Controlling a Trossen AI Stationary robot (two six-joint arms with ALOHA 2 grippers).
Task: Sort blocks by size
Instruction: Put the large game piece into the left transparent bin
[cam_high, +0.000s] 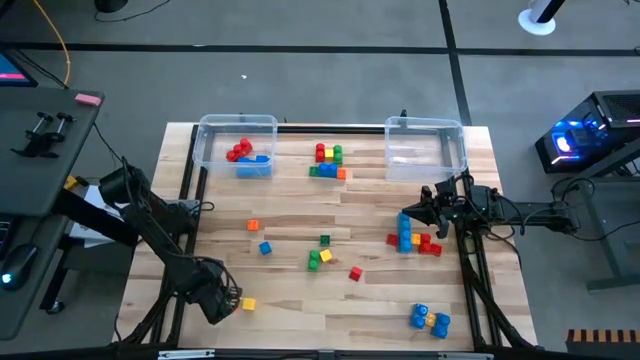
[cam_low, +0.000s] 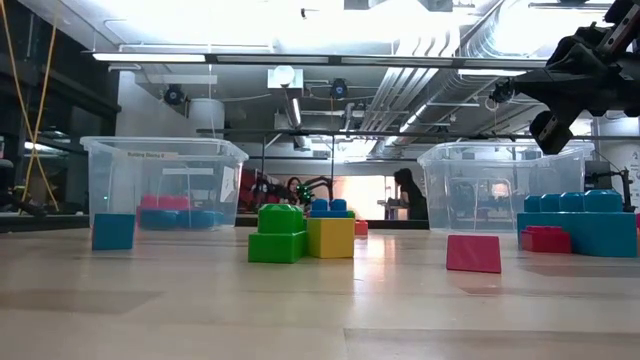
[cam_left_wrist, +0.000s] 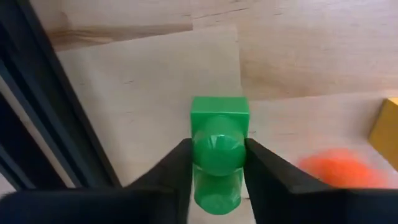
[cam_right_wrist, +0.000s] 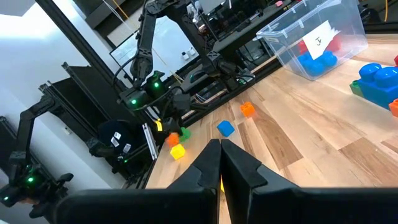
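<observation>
Lower left of the overhead frame, the left gripper (cam_left_wrist: 217, 163) has its fingers clamped on a small green block (cam_left_wrist: 219, 146) just above the worktop (cam_high: 300, 300). The pinch sits on the rounded stud, so it may slip once lifted. The right gripper (cam_right_wrist: 219, 163) waits with its fingers together.

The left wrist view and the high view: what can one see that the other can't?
Only the left wrist view shows the small green block between the left gripper's jaws, which press on its two sides just above the wooden table.

Only the high view shows the whole table: two clear bins at the far edge, the left one with red and blue blocks inside, loose blocks scattered about, and the right gripper beside a blue stack.

Both show the left gripper at the table's near left corner and the yellow block next to it.
</observation>
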